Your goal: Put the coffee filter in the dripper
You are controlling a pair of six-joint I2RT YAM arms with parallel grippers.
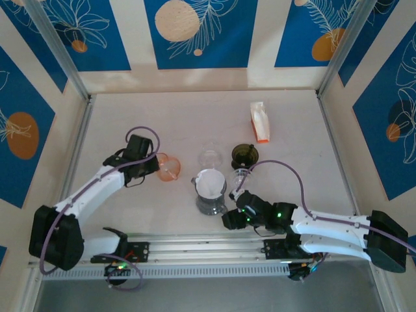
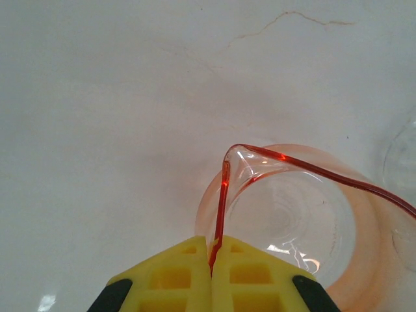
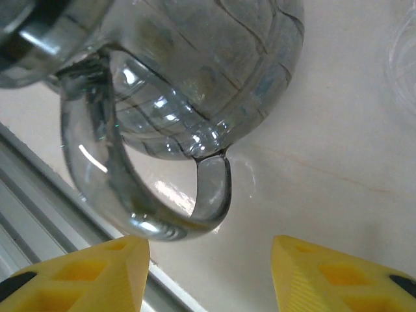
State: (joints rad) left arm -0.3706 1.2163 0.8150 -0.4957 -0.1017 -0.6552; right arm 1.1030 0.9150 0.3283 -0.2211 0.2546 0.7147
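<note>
The left pincer (image 2: 211,255) is clenching the rim of the translucent orange plastic pitcher (image 2: 292,218) on the pale tabletop (image 2: 97,130). The right pincer (image 3: 208,263) is hanging released beside the handle of the clear glass jug (image 3: 195,84), with the white paper coffee filter (image 1: 209,183) sitting in the dripper on top of that jug.

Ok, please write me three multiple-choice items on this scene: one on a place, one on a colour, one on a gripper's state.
1. Where does the white and orange packet lie?
A. between the arm bases
B. under the left arm
C. far back on the right

2. What colour is the pitcher that the left gripper holds?
A. blue
B. orange
C. black

3. How is the right gripper?
A. open, near the handle of the glass jug
B. shut on that handle
C. shut on the packet

Answers: 1 C, the top view shows it there. 2 B, the pinched rim is orange. 3 A, its fingers stand apart before the handle.
</note>
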